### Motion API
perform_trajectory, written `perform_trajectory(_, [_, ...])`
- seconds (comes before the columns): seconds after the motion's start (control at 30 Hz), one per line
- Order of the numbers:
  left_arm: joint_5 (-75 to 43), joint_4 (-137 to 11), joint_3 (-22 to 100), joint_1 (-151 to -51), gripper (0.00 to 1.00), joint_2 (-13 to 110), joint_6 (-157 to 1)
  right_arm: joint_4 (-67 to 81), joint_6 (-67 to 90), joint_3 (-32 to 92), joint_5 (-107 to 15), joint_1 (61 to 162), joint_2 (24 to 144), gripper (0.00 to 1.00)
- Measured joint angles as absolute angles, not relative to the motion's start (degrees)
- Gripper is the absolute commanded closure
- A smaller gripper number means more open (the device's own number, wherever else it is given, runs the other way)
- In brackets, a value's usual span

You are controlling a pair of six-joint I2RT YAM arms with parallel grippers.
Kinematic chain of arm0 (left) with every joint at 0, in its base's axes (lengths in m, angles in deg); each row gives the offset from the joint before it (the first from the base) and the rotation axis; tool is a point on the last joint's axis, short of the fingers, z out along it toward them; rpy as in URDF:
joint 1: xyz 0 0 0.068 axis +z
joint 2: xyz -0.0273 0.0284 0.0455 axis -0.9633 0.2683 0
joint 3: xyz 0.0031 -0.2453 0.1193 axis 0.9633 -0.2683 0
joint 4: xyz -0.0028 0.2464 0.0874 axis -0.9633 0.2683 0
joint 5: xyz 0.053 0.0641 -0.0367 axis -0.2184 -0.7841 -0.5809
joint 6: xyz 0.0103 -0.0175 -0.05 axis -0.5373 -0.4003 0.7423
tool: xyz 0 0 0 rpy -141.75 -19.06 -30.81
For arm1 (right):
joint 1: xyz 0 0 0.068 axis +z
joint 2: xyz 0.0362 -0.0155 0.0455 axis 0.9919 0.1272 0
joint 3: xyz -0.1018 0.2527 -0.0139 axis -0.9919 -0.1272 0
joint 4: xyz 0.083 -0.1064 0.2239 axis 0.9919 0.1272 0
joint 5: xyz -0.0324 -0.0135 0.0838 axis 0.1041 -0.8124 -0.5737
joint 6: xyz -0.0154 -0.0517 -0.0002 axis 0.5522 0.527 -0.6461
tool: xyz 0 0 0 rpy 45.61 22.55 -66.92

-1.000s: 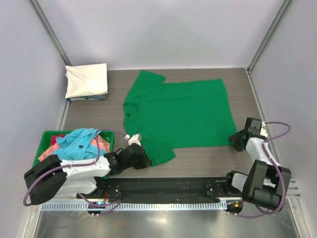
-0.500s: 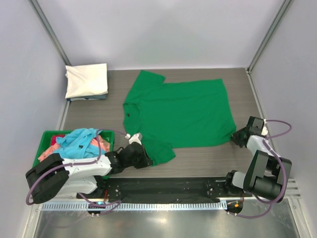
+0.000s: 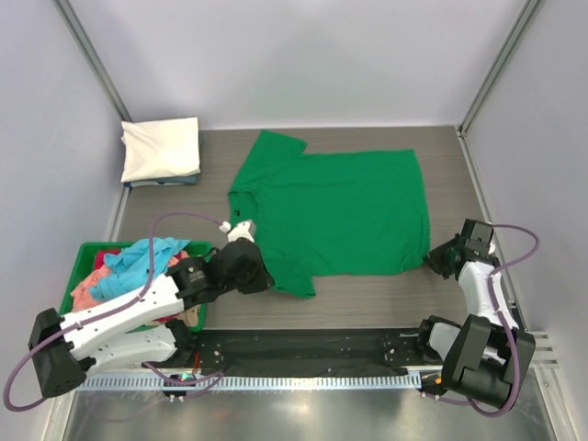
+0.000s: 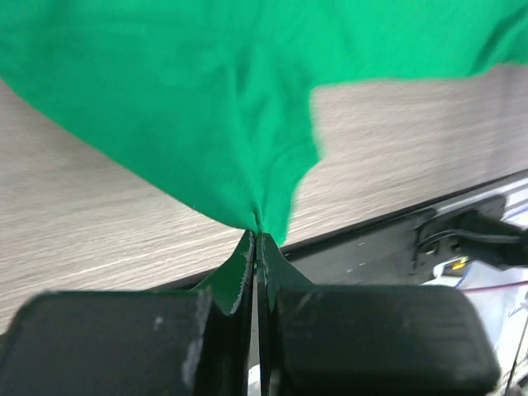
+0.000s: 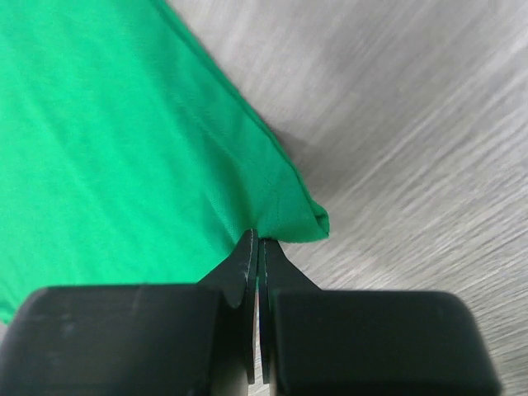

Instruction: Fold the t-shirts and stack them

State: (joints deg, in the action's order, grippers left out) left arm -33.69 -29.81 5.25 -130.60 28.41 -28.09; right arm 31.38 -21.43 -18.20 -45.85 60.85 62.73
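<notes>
A bright green t-shirt (image 3: 335, 216) lies spread flat in the middle of the table. My left gripper (image 3: 260, 278) is shut on its near sleeve (image 4: 247, 157), and the cloth is pulled up off the wood at the fingertips. At the shirt's bottom right corner (image 5: 297, 216) my right gripper (image 3: 430, 260) is shut, with the hem pinched between the jaws. A cream-white folded t-shirt (image 3: 161, 149) lies at the back left on top of a light blue one. Light blue, salmon-pink and red t-shirts (image 3: 138, 262) are heaped in the green bin (image 3: 81, 264).
The green bin stands at the near left beside my left arm. Metal frame posts rise at the back corners, and a black rail (image 3: 303, 347) runs along the near edge. Bare wood (image 5: 429, 99) lies to the right of the shirt.
My right gripper has shut on the shirt's bottom right corner. My left gripper has lifted and moved back and left with the sleeve, drawing it up from the table.
</notes>
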Motion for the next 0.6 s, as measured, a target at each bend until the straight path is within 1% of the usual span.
perform_trajectory(0.17, [-36.38, -21.63, 15.94, -128.08, 1.0, 30.85, -31.71, 33.39, -21.12, -13.17, -46.2, 60.87, 63.06, 0.99])
perform_trajectory(0.3, [-36.34, -18.49, 22.32, -122.14, 1.0, 35.73, -36.39, 32.63, -22.47, -8.36, -47.47, 60.89, 66.05, 0.99])
perform_trajectory(0.37, [-36.1, -17.61, 25.14, -119.54, 1.0, 38.28, -38.51, 31.71, -23.2, -6.4, -48.26, 60.98, 68.06, 0.99])
perform_trajectory(0.6, [-32.27, -15.4, 40.77, -107.14, 1.0, 51.75, -47.93, 29.11, -23.96, 1.69, -50.42, 62.14, 79.45, 0.99])
